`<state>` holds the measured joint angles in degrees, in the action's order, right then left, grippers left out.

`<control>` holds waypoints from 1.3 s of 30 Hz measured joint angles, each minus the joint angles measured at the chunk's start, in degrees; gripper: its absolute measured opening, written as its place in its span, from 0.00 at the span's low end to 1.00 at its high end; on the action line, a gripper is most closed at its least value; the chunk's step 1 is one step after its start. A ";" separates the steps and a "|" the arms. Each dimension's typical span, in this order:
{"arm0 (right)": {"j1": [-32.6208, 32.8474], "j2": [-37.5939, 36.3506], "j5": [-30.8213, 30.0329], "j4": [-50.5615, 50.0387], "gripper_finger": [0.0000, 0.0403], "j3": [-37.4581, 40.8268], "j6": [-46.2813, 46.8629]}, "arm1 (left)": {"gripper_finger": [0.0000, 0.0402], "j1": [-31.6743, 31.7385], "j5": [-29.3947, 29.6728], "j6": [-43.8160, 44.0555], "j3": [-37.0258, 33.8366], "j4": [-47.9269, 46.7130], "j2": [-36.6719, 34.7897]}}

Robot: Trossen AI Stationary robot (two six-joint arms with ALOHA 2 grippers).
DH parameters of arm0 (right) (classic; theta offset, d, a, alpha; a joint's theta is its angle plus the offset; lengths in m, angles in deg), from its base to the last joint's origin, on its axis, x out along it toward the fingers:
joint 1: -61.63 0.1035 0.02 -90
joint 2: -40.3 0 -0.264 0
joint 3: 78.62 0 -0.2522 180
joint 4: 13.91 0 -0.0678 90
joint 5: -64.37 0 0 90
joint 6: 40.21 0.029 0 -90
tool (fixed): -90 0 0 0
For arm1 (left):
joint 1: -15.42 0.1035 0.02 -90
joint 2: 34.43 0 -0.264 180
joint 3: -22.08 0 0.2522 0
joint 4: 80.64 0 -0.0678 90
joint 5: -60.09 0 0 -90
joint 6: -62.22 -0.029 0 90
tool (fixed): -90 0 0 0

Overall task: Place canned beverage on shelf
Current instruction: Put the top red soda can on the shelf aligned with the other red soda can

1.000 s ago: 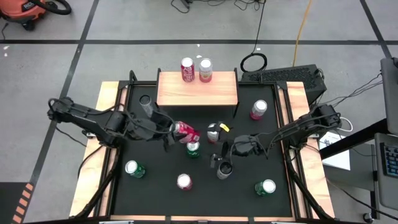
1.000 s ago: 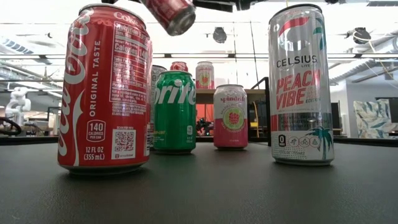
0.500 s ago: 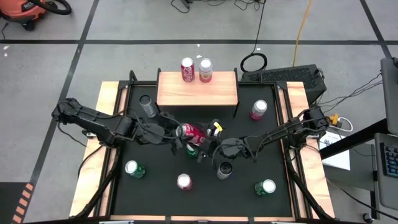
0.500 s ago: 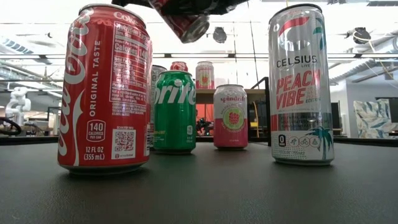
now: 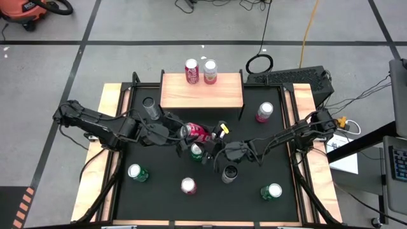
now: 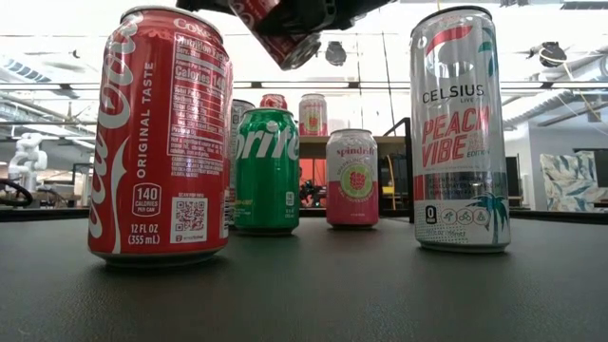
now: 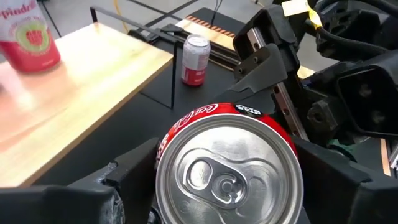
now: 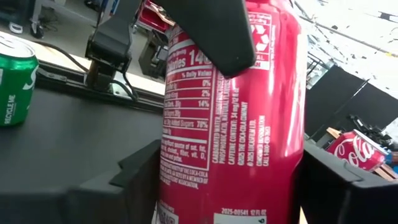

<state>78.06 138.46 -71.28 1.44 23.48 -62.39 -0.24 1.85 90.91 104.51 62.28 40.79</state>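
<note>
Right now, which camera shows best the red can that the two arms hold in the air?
The right wrist view: the red can fills the picture, label readable. The left wrist view shows mainly its silver top. The high view shows it small between both arms. The low view shows only its lower end at the top edge.

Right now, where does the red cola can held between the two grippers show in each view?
High view: red cola can at mat centre, just below the shelf.
Low view: top edge, tilted.
Left wrist view: lid fills bottom centre.
Right wrist view: upright, centre.
Shared landmark: the shelf, also in the left wrist view.
</note>
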 joint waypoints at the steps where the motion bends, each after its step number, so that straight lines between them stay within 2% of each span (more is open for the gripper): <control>1: 0.02 -0.06 -0.09 0.01 0.66 0.00 -0.11 | 0.78 0.00 0.06 -0.83 0.00 0.45 0.00; 13: 0.00 0.01 0.85 -0.52 0.67 0.09 0.54 | 0.93 -0.07 -1.44 -15.64 0.07 7.95 -1.16; 19: 0.51 -4.14 1.88 -10.29 0.67 0.13 3.24 | 0.94 -1.61 -1.41 -23.18 0.07 8.22 -5.38; 25: 0.40 -12.93 12.14 -25.48 0.67 0.11 10.05 | 0.94 -3.60 -1.41 -31.92 0.07 7.99 -8.99; 30: -1.60 -19.54 22.87 -31.56 0.67 0.09 12.63 | 0.94 -3.50 -1.32 -40.34 0.07 7.97 -9.84; 34: -4.32 -22.93 34.43 -30.79 0.67 2.63 13.72 | 0.94 -3.52 -1.32 -42.72 0.02 7.54 -9.51; 39: -7.59 -23.89 44.55 -22.02 0.68 8.03 15.92 | 0.94 -3.52 -1.52 -41.27 -0.04 5.70 -8.41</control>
<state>70.47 114.57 -26.73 -20.58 31.51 -46.47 -3.76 0.33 49.65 104.46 67.98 32.38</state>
